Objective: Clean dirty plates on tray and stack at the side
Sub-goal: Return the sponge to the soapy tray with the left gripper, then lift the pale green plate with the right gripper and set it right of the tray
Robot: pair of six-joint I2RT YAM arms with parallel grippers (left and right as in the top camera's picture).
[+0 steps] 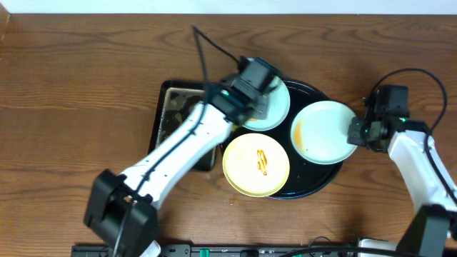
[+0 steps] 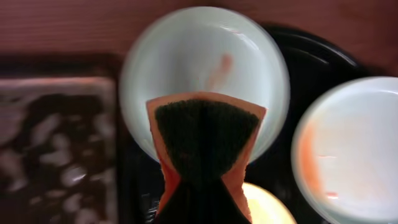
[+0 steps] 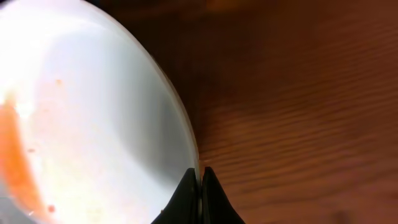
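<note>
Two plates sit on the round black tray (image 1: 323, 178), and a third is held up over its right edge. The far mint-blue plate (image 1: 277, 113) lies under my left gripper (image 1: 250, 96), which is shut on an orange sponge with a dark scrub face (image 2: 205, 134), held over that plate (image 2: 205, 56); a faint orange streak shows on it. My right gripper (image 1: 355, 132) is shut on the right rim of the second mint-blue plate (image 1: 323, 132), which has an orange smear along its left side (image 3: 93, 124). The pale yellow plate (image 1: 255, 164) with a brown-orange streak lies at the tray's front.
A rectangular dark pan (image 1: 171, 114) with wet residue stands left of the tray, partly under my left arm. Bare wooden table (image 1: 71, 86) lies to the left and right. Cables run behind both arms.
</note>
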